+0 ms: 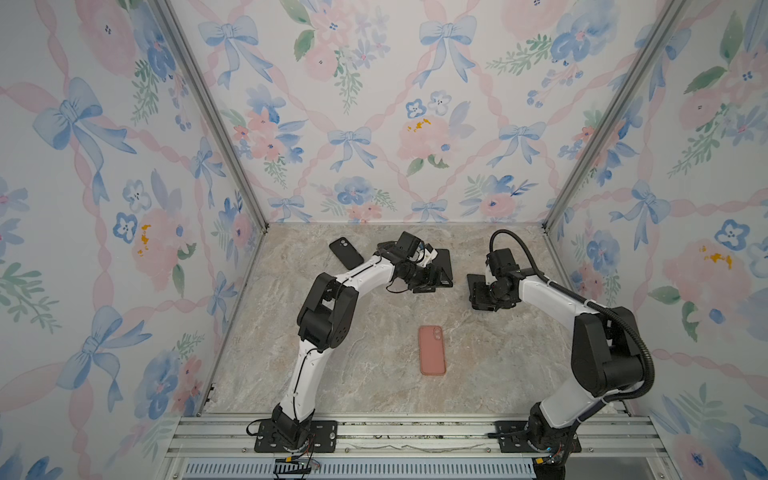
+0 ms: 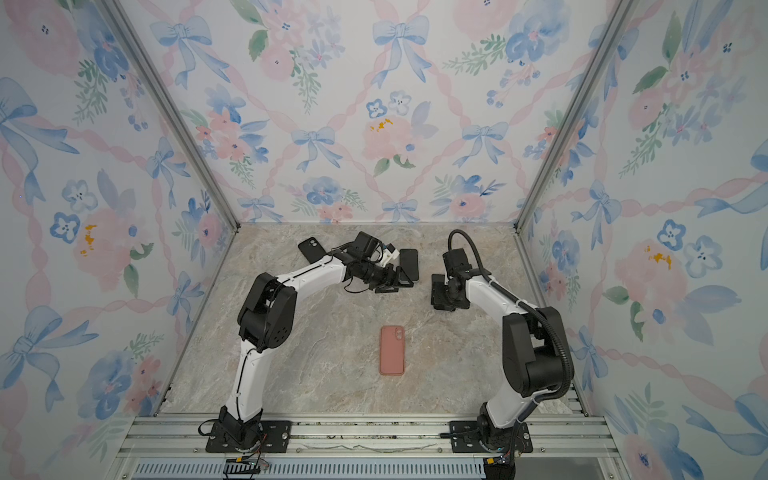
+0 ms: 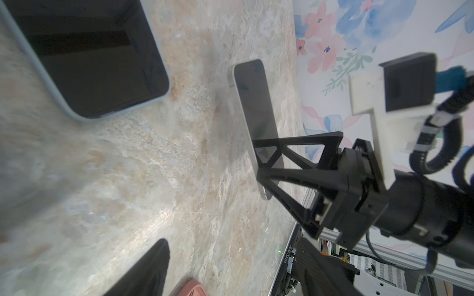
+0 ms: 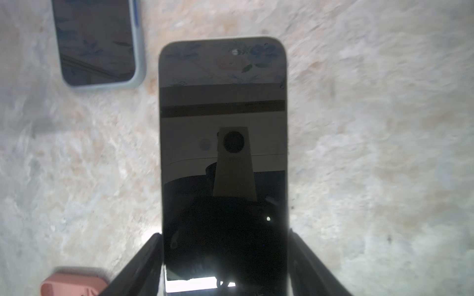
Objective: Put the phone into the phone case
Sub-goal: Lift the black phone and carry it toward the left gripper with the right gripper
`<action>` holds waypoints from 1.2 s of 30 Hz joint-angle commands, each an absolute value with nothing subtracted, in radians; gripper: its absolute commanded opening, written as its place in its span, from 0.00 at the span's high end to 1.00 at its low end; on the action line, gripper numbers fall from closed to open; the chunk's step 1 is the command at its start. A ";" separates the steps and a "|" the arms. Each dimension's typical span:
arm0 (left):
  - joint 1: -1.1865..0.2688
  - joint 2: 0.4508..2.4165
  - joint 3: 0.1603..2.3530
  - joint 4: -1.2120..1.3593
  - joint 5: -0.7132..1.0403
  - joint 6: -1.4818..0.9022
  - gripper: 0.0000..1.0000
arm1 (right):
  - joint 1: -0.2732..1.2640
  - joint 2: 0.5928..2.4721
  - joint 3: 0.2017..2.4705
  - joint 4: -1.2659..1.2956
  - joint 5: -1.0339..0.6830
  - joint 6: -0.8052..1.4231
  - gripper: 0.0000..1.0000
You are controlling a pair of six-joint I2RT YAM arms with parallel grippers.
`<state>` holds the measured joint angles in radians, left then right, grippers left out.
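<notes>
Lying nearest the arm bases, a pink case (image 1: 432, 350) is seen flat on the marble-patterned surface (image 1: 374, 395), open side up. It is on the near side of both pairs of fingers and well apart from each. It is empty.

Farther back, the phone (image 4: 223, 128) is clamped by its long edges between the fingers of the right gripper (image 4: 224, 233). Its screen is turned away from the surface and its free end reaches out beyond the fingertips. That phone is clear of the surface.

To the left of those fingers, the left gripper (image 3: 232, 246) is held low over the surface. Its fingers (image 3: 148, 266) are spread wide and nothing is caught between them. Bare surface and a corner of the pink case are framed there.

Just beyond the left fingers, a second phone (image 4: 95, 43) in a pale blue cover is laid flat, screen up, untouched by either gripper. Farthest back, off to the left of the left fingers, a black case (image 1: 346, 252) is set at a slant near the rear wall, its camera cut-out showing.
</notes>
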<state>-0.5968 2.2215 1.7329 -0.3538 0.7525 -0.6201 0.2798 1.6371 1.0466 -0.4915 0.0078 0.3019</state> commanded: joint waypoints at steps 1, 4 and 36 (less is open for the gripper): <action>-0.600 2.175 1.684 -0.351 0.779 -0.597 0.22 | 0.351 1.592 0.965 -0.358 0.055 0.336 0.44; -0.595 2.143 1.634 -0.323 0.769 -0.605 0.22 | 0.400 1.584 0.918 -0.321 0.072 0.349 0.44; -0.577 2.255 1.494 0.092 0.968 -0.853 0.39 | 0.502 1.466 0.710 -0.070 0.025 0.245 0.48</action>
